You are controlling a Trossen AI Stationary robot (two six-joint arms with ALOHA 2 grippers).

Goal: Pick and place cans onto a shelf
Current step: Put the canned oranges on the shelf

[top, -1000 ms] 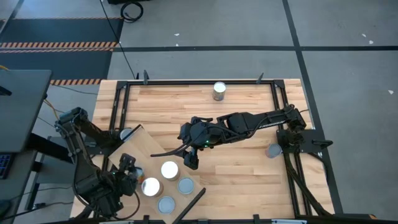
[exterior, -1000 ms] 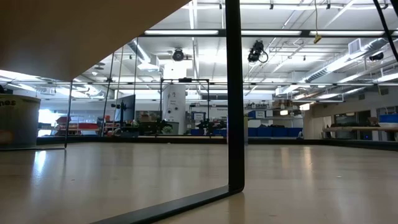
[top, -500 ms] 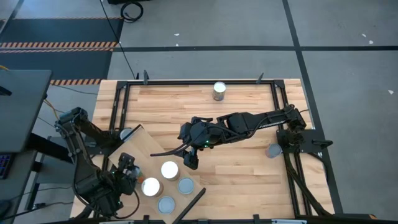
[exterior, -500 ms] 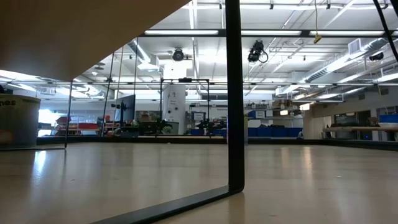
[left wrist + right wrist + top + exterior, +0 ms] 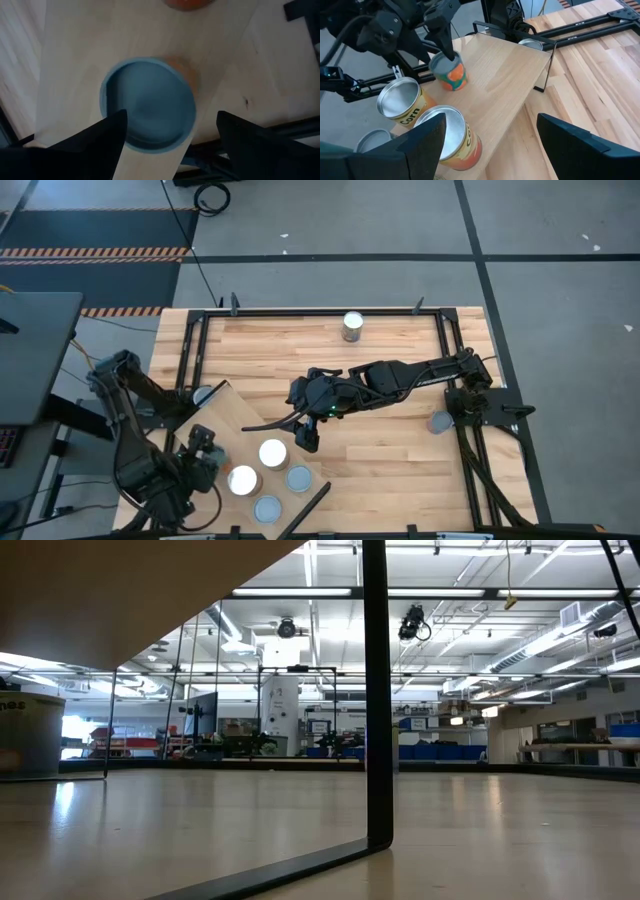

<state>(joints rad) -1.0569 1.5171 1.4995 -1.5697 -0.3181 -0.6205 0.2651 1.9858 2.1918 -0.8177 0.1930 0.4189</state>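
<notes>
Hovering with fingers spread apart, the left tool (image 5: 207,448) straddles an orange-labelled can (image 5: 148,103) on the shelf (image 5: 505,75).

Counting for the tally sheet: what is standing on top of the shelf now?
On the shelf: five cans, upright; two read "Corn". The left gripper, open, hovers over the orange-labelled one. A sixth can beside the shelf's far end is partly hidden.

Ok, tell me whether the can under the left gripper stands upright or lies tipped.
Upright: the can stands on the shelf, round top facing the left gripper.
</notes>
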